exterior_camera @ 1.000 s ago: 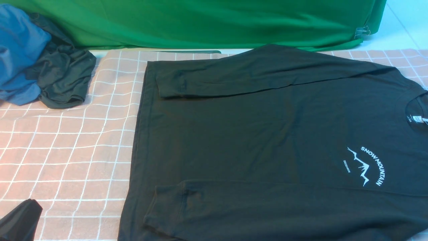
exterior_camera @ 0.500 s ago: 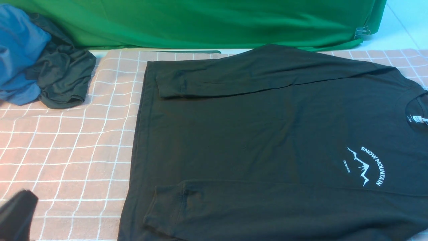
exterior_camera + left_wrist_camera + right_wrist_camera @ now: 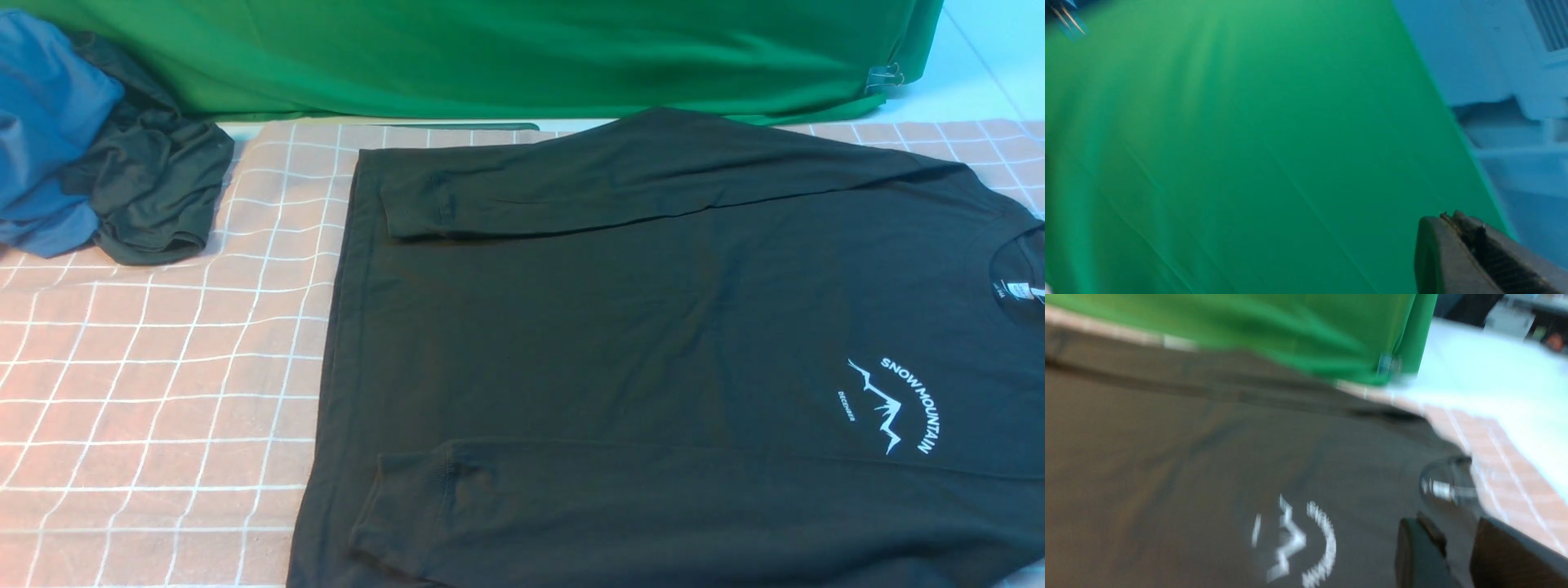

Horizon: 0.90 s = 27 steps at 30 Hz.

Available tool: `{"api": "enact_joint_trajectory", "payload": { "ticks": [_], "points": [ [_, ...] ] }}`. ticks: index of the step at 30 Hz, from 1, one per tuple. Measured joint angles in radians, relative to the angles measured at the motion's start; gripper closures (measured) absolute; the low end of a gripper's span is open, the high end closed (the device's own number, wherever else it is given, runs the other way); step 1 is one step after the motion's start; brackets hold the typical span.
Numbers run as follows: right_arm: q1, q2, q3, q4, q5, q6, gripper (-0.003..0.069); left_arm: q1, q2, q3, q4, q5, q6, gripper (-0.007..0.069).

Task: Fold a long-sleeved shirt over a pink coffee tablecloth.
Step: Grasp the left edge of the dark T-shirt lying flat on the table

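The long-sleeved shirt (image 3: 653, 343) lies flat on the pink coffee tablecloth (image 3: 163, 367), black, collar to the right, with both sleeves folded in over its body. Its white print (image 3: 894, 404) sits near the right side. Neither gripper appears in the front view. In the left wrist view my left gripper (image 3: 1449, 218) is shut with nothing in it, set against green cloth. Seen from the right wrist, my right gripper (image 3: 1447, 526) hovers over the shirt (image 3: 1167, 457) between the print (image 3: 1298, 543) and the collar (image 3: 1447, 486), its jaws apart and empty.
A bright green cloth (image 3: 490, 57) hangs along the back edge, with a metal clip (image 3: 886, 77) at its right end. A blue garment (image 3: 45, 122) and a dark grey-green garment (image 3: 155, 196) lie bunched at the far left. Pale table surface (image 3: 1494, 375) shows beyond the tablecloth's right edge.
The dark tip of my left gripper, at the front view's lower left corner, has slid out of that view. The shirt has not moved.
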Motion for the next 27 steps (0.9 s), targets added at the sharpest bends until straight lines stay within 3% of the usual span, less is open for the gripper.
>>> {"api": "enact_joint_trajectory", "payload": {
  "ticks": [4,5,10,12,15,19,24,27],
  "points": [
    [0.0,0.0,0.0,0.001,-0.167,0.189,0.0421,0.0,0.202,-0.314,0.102,0.515,-0.014,0.061],
    [0.0,0.0,0.0,0.001,-0.176,0.215,0.0421,0.0,0.232,-0.345,0.102,0.568,0.001,0.061],
    [0.0,0.0,0.0,0.004,-0.308,0.437,0.0421,0.0,0.673,-0.653,0.007,1.168,0.281,0.061],
    [0.0,0.0,0.0,0.004,-0.315,0.458,0.0421,0.0,0.794,-0.693,-0.04,1.286,0.373,0.061],
    [0.0,0.0,0.0,0.004,-0.317,0.468,0.0421,0.0,0.963,-0.684,-0.095,1.328,0.469,0.0611],
    [0.0,0.0,0.0,0.004,-0.317,0.485,0.0421,-0.032,1.086,-0.624,-0.1,1.287,0.503,0.0612],
    [0.0,0.0,-0.003,0.005,-0.3,0.55,0.0421,-0.196,1.113,-0.575,-0.081,1.178,0.493,0.0612],
    [0.004,0.028,-0.06,0.005,-0.15,0.603,0.0452,-0.292,1.133,-0.586,-0.035,1.142,0.433,0.0612]
  ]
}}
